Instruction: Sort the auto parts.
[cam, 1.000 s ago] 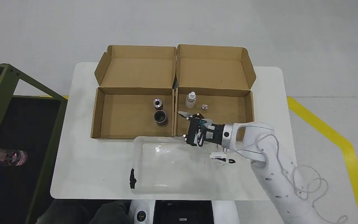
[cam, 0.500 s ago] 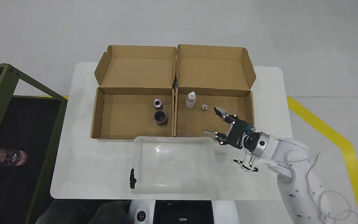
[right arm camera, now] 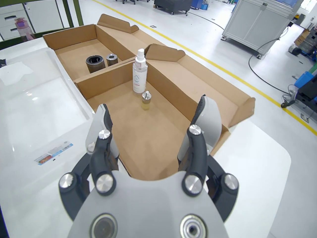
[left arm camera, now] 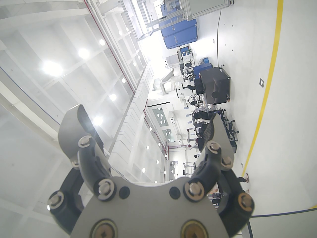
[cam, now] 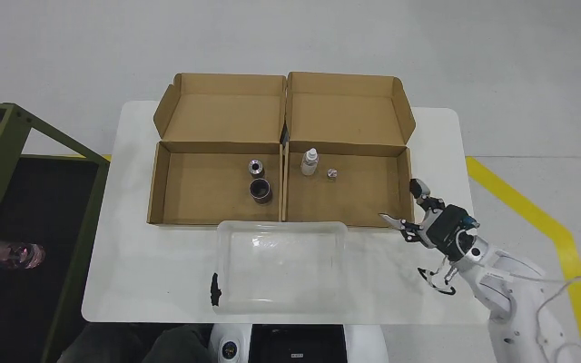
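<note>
Four parts look sorted to me: big sleeve [cam: 261, 190] and small sleeve [cam: 255, 166] in the left box [cam: 182, 200], spray bottle [right arm camera: 140, 75] and small fitting [cam: 332, 172] in the right box [cam: 372, 195], and the clear tray [cam: 281, 263] looks empty. Right end effector [right arm camera: 153, 102] hangs released and empty over the surface [cam: 154, 263], just beside the right box's near corner. The left end effector [left arm camera: 147, 112] is spread wide too, holding nothing and aimed out across the room. I'd swing clear high so no finger clips that cardboard wall.
</note>
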Tool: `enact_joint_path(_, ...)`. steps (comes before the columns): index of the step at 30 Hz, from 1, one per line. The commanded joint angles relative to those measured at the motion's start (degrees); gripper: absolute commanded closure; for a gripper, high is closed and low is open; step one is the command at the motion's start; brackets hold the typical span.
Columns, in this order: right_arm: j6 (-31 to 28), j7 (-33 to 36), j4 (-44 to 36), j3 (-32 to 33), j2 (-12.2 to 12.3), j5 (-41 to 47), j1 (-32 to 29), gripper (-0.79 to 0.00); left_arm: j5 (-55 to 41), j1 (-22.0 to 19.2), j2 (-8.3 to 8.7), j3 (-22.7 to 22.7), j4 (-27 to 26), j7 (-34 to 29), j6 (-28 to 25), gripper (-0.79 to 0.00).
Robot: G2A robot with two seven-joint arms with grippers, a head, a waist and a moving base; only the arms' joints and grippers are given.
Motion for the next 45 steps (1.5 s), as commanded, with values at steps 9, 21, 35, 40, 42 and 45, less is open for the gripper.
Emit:
enact_joint_path(9,0.8,-3.2,2.2,4.1,0.5,2.0,-3.1,-0.65,0.0,0.0,0.0,0.0,0.0,0.0,0.0,-0.785)
enact_joint_path(21,-0.2,-2.7,2.4,6.9,1.3,3.0,-2.5,-0.785,0.0,0.0,0.0,0.0,0.0,0.0,0.0,-0.785)
enact_joint_path(35,-0.3,-2.7,2.4,6.9,1.3,3.1,-2.5,-0.785,0.0,0.0,0.0,0.0,0.0,0.0,0.0,-0.784)
enact_joint_path(40,-0.3,-2.7,2.4,6.9,1.3,3.1,-2.5,-0.785,0.0,0.0,0.0,0.0,0.0,0.0,0.0,-0.785)
enact_joint_path(42,-0.3,-2.7,2.4,6.9,1.3,3.1,-2.5,-0.785,0.0,0.0,0.0,0.0,0.0,0.0,0.0,-0.784)
enact_joint_path(45,-0.3,-2.7,2.4,6.9,1.3,3.1,-2.5,-0.785,0.0,0.0,0.0,0.0,0.0,0.0,0.0,-0.785)
